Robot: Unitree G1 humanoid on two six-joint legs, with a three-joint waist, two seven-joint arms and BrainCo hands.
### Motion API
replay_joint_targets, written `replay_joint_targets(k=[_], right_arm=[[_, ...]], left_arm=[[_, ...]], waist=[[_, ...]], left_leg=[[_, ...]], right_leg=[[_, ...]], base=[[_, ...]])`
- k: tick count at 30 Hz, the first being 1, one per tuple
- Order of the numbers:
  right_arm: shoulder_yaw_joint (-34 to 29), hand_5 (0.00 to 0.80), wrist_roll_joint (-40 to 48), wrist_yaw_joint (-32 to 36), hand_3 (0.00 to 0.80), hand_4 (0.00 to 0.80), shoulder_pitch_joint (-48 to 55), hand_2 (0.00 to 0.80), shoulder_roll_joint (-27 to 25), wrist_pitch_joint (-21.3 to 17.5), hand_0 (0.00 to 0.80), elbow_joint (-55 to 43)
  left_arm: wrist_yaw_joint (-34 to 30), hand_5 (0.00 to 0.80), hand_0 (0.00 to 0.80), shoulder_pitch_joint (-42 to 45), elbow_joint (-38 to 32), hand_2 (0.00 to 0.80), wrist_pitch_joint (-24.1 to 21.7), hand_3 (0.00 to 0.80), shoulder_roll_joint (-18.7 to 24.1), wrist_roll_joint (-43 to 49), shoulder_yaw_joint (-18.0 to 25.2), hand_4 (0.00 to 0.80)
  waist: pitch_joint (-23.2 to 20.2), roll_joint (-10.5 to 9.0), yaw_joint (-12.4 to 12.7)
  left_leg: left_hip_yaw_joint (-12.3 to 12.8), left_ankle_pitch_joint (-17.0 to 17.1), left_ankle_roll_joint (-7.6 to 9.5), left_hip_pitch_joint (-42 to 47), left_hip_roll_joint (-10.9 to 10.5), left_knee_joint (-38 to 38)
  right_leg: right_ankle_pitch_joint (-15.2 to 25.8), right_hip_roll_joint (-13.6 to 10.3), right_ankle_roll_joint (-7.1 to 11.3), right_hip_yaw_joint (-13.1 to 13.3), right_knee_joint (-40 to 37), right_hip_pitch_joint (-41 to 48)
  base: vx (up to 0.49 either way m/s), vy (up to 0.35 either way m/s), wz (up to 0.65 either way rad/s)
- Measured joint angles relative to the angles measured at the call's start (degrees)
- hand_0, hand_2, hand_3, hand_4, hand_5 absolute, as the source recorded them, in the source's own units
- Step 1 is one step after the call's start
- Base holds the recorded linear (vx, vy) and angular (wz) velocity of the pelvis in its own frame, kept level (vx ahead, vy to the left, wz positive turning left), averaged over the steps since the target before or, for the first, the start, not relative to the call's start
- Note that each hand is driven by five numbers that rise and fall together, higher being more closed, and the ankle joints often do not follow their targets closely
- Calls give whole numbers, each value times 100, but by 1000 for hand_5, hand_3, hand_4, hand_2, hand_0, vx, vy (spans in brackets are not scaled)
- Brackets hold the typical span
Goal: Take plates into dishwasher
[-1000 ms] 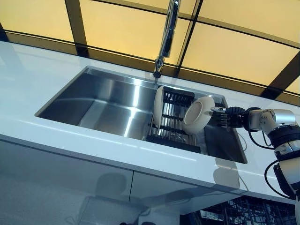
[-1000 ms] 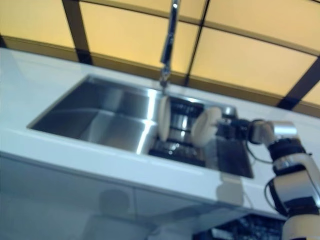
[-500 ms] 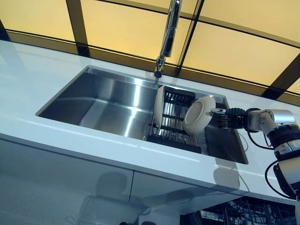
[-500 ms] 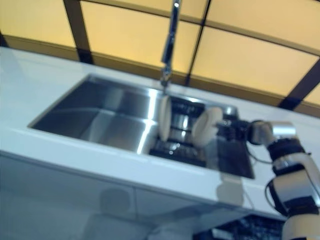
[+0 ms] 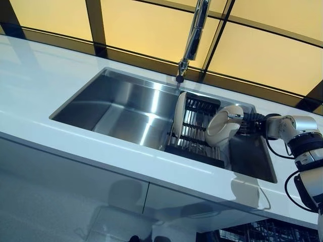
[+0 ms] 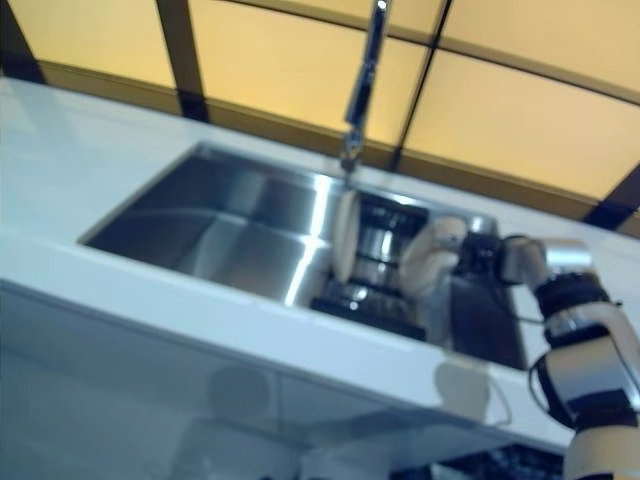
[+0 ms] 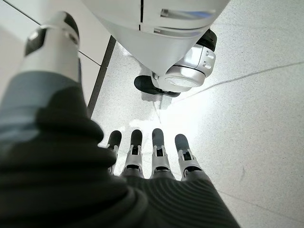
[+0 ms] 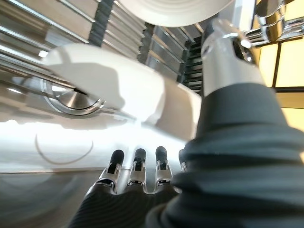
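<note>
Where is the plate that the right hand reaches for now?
The plate is over the sink's right end, not yet pinched by the right hand, beside the black rack.

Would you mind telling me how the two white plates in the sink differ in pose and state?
The left plate stands upright on edge in the dark dish rack, untouched; the right plate leans tilted beside it. The right hand has the right plate's rim between its open thumb and fingers; nothing holds the left plate. Both are white, round and in the sink.
</note>
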Motion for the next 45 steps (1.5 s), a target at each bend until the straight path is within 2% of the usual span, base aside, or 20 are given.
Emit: replay_joint_targets(k=[6,7,8,9,17,27,40,45], right_arm=[[0,0,2,-62,0,0,-78,0,32,-4,0,1],[1,402,1,-113,402,402,-78,402,48,-5,402,1],[1,574,0,-143,574,574,-79,574,58,-5,574,1],[11,800,-8,-185,800,800,-79,800,69,-14,800,3],[238,800,-339,-468,800,800,-285,800,142,-542,800,0],[243,800,-612,-412,800,800,-320,800,151,-578,800,10],[263,800,-690,-505,800,800,-431,800,146,-911,800,71],[494,800,-897,-534,800,800,-742,800,-30,-1012,800,142]], left_arm=[[7,0,0,11,-2,0,-2,0,-2,-225,2,0],[8,0,0,10,-1,0,-2,0,-2,-226,2,0],[8,0,0,11,-1,0,-1,0,-2,-227,1,0],[7,0,0,11,-1,0,-2,0,-2,-262,1,0],[-13,0,0,13,-50,0,-9,0,-1,-549,-5,0],[-13,0,0,-26,-71,0,-9,0,7,-552,-93,0],[-30,0,0,-35,-72,0,-11,0,7,-548,-94,0],[-29,0,0,-63,-75,0,-9,0,2,-549,-90,0]], waist=[[1,1,16],[3,4,18],[5,5,19],[9,11,20],[110,64,13],[175,-5,17],[189,-33,4],[188,-49,-17]], left_leg=[[-45,9,-8,-9,-4,0],[-56,12,-10,-18,-4,0],[-60,14,-10,-23,-4,0],[-71,19,-13,-43,-4,1],[-115,53,-18,-173,-2,4],[-123,59,-17,-171,-5,2],[-100,58,-21,-73,1,-4],[-57,55,-20,-7,7,-5]], right_leg=[[-6,1,1,-8,0,13],[-8,3,1,-10,0,11],[-9,4,1,-11,0,8],[-10,6,0,-14,0,-4],[-10,17,0,-63,0,-105],[-10,14,0,-58,-1,-100],[-11,16,1,-46,-1,-21],[-9,15,0,0,1,19]], base=[[6,4,3],[-33,3,5],[-43,5,5],[-49,3,5],[-28,1,3],[0,0,0],[0,0,0],[1,34,-4]])
